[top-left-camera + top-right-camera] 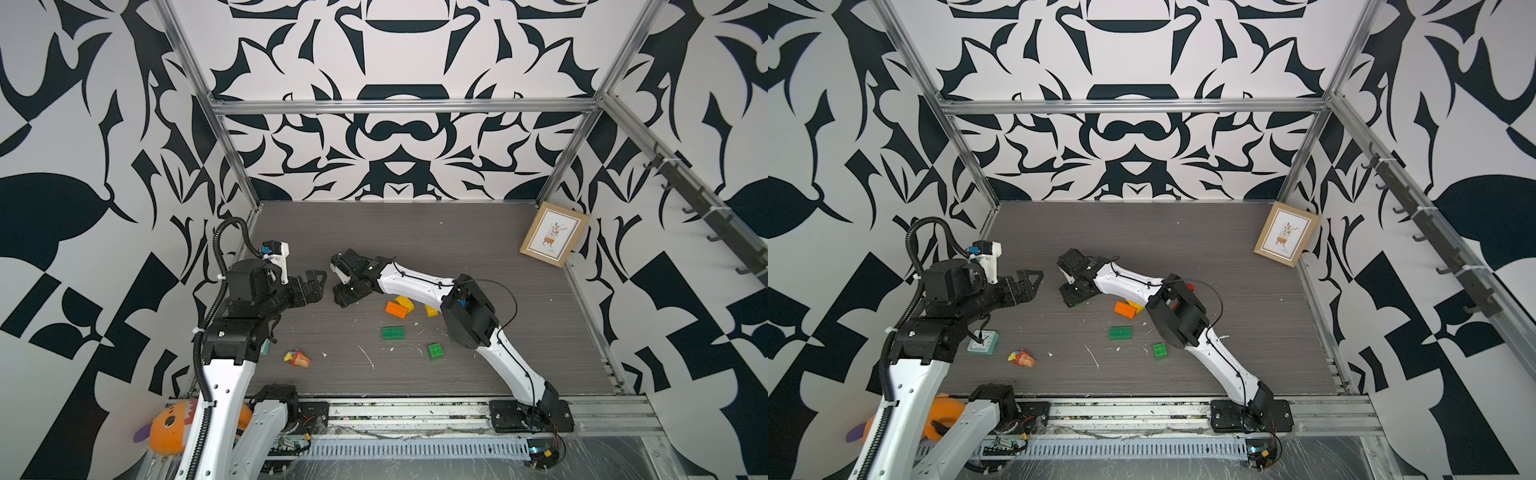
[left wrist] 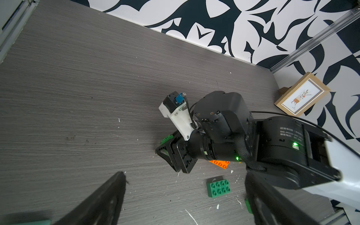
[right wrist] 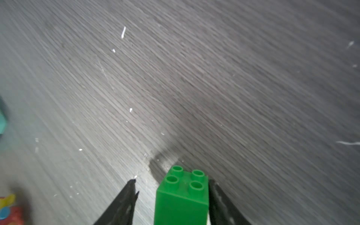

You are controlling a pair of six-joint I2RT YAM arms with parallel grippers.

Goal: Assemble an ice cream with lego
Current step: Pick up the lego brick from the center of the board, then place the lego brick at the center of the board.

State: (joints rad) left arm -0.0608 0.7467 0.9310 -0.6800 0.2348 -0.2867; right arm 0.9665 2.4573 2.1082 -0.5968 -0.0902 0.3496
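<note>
The right gripper (image 3: 172,181) reaches to the middle of the bench (image 1: 415,241) with its jaws part-way apart around a green four-stud brick (image 3: 182,196), which stands studs up at the lower edge of the right wrist view. One finger (image 3: 218,196) lies against the brick's side, while the other finger (image 3: 122,200) stands off from it with bare bench showing in the gap. Whether the brick rests on the bench or is lifted cannot be told. The left gripper (image 1: 318,286), at centre left in both top views, hangs above the bench with its jaws spread wide and nothing between them, pointing toward the right gripper and well above it. The other lego lies loose right of centre in a top view: an orange brick (image 1: 396,309) touching a yellow brick (image 1: 405,301), a second yellow piece (image 1: 431,311) partly hidden by the right arm, a long green brick (image 1: 393,333) below them, and a small green brick (image 1: 435,350) lower right of that, apart from the rest. A small multicoloured cone toy (image 1: 297,358) lies lower left of the bricks, a teal clock (image 1: 983,341) sits under the left arm, and a framed picture (image 1: 554,232) leans against the wall at upper right.
</note>
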